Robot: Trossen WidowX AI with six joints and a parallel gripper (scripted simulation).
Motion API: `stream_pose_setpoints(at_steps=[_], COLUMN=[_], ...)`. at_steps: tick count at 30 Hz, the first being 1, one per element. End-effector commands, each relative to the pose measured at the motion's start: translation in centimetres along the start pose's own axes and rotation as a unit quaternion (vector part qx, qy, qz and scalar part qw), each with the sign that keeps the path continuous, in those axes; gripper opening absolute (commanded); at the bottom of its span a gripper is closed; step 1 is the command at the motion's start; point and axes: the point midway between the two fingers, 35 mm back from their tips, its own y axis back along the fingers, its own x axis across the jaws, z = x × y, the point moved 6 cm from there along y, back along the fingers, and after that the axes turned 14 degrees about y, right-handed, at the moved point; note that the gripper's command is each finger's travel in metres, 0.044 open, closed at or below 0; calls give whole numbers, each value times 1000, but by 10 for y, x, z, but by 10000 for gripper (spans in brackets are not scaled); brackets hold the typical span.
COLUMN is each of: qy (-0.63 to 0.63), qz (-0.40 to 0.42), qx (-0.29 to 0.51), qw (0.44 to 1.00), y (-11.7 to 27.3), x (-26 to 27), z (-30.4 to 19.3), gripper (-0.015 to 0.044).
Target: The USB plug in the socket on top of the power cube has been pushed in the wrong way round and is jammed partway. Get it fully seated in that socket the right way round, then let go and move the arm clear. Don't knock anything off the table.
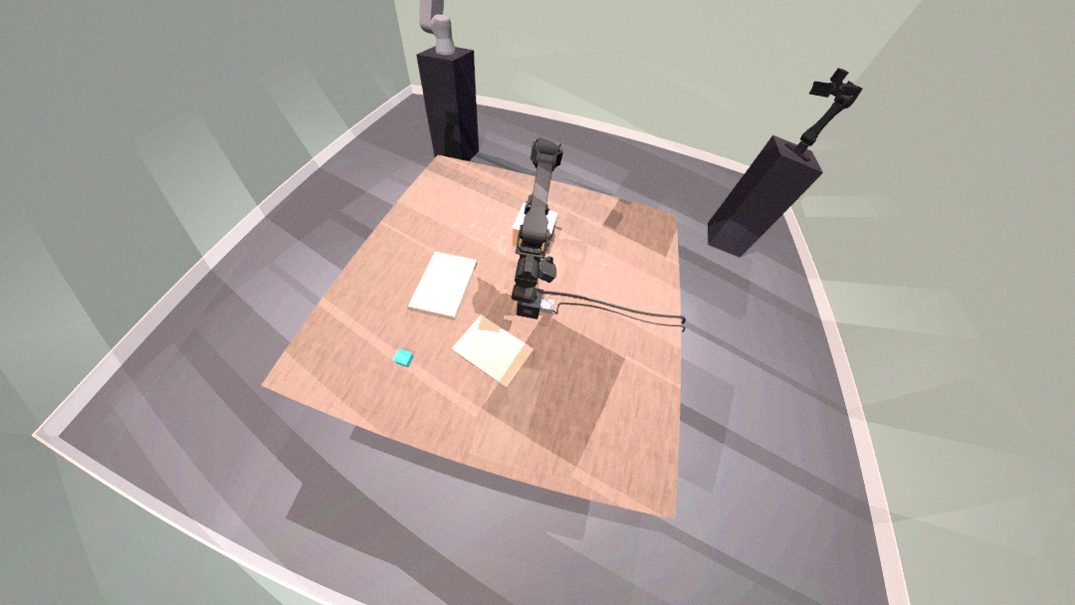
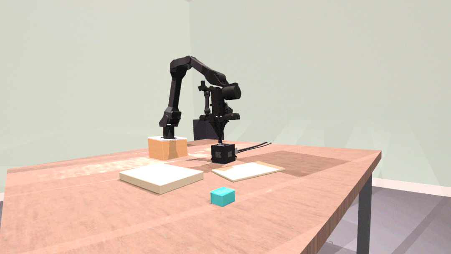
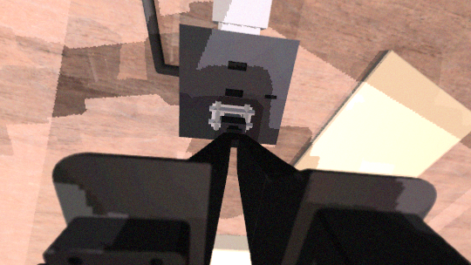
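Note:
The black power cube (image 1: 529,307) (image 2: 223,154) (image 3: 205,48) stands on the table. In the wrist view a pale metal frame (image 3: 214,117) marks the socket on its top, near the edge closest to my fingers. My gripper (image 2: 220,139) (image 3: 233,140) points down over this socket, its narrow fingertips shut on the small dark USB plug (image 2: 220,141) (image 3: 234,121). The plug stands roughly upright at the socket, its lower end within the pale frame. The fingertips cover part of it. Its depth and which way round it is cannot be told.
A white plug (image 1: 547,304) (image 3: 242,14) sits in the cube's side, with dark cables (image 1: 616,303) running to the table edge. A thin pale board (image 1: 489,349) (image 2: 246,171), a thicker pale slab (image 1: 443,284) (image 2: 160,176) and a cyan block (image 1: 403,357) (image 2: 222,196) lie nearby.

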Motion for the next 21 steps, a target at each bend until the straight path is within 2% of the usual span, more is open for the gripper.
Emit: stream_pose_setpoints(at_steps=[1,21], qy=[-2,-2], qz=[2,2], qx=[0,0], qw=[1000,1000], y=[-2,-4], x=[0,0], z=[0,0], gripper=[0,0])
